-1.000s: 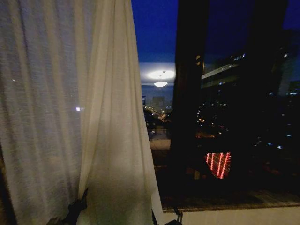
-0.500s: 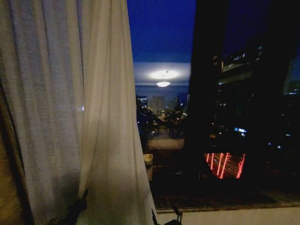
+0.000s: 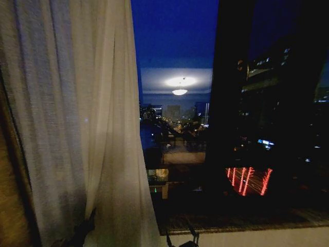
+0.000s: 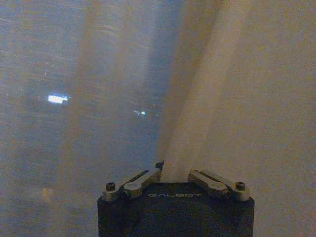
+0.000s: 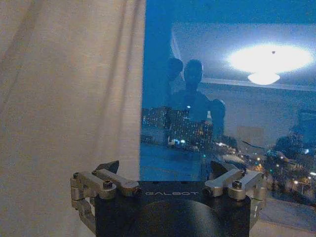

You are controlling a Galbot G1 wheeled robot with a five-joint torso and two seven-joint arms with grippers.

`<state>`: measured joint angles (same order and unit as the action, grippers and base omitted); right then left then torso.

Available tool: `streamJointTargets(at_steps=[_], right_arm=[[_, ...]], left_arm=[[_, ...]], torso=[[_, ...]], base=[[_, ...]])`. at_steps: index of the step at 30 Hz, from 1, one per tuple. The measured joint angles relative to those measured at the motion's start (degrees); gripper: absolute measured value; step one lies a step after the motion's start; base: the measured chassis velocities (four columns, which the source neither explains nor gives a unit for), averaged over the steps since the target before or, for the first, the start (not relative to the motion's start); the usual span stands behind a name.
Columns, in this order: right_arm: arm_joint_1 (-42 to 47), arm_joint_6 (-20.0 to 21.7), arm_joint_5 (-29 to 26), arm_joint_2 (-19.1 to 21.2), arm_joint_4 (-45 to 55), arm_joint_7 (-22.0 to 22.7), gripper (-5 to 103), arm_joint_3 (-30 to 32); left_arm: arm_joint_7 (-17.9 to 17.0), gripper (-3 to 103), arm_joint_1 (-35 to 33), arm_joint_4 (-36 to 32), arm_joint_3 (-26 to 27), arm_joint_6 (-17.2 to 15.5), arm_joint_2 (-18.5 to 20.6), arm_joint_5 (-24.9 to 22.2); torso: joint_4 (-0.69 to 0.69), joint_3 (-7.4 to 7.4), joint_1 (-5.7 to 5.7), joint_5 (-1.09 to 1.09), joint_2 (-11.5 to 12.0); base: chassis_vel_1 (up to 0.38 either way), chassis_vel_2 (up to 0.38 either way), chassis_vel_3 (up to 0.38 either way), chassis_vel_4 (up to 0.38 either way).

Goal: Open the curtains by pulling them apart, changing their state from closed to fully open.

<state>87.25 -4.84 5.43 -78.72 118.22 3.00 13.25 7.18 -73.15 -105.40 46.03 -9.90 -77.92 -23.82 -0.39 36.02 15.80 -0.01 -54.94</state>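
A sheer cream-white curtain (image 3: 77, 128) hangs bunched in pleats over the left part of the window, and its free edge falls near the middle of the head view. My left gripper (image 3: 86, 227) sits low against the fabric. In the left wrist view the left gripper (image 4: 175, 173) is shut on a fold of the curtain (image 4: 222, 98). My right gripper (image 3: 185, 241) is at the bottom edge, just right of the curtain's edge. In the right wrist view the right gripper (image 5: 166, 168) is open and holds nothing, with the curtain (image 5: 64, 98) beside it.
Bare window glass (image 3: 180, 46) shows a night city and a reflected ceiling lamp (image 3: 179, 91). A dark vertical band (image 3: 229, 103) crosses the pane. A sill (image 3: 247, 221) and a pale ledge (image 3: 257, 239) run along the bottom. A golden-brown drape (image 3: 7, 206) hangs at the far left.
The curtain's free edge has moved left with my left gripper shut on it, uncovering more glass. More of the brown drape now shows at the left. The view shifted slightly.
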Motion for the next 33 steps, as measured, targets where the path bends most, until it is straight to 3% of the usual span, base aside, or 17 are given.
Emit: streamJointTargets(at_steps=[10,21,33], right_arm=[[-0.6,-0.9,-1.0,0.0,-0.7,0.0,100,0.2],[-0.4,-1.5,-1.1,0.0,-0.7,0.0,100,0.4],[-0.2,-1.7,-1.2,0.0,-0.9,0.0,100,0.3]], left_arm=[[0.0,0,-0.3,-0.1,0.1,0.2,-0.1,0.2],[-0.2,0,-0.5,-0.3,0.6,0.1,-0.2,0.8],[-7.8,0,1.1,1.7,7.7,1.2,1.8,-2.0]], torso=[[0.02,0.0,0.01,-0.01,0.0],[-0.01,0.0,-0.01,0.0,0.0],[0.01,0.0,-0.01,0.0,0.0]], base=[[0.161,0.168,-0.172,-0.164],[0.004,0.004,-0.006,-0.007],[0.0,0.0,0.0,0.0]])
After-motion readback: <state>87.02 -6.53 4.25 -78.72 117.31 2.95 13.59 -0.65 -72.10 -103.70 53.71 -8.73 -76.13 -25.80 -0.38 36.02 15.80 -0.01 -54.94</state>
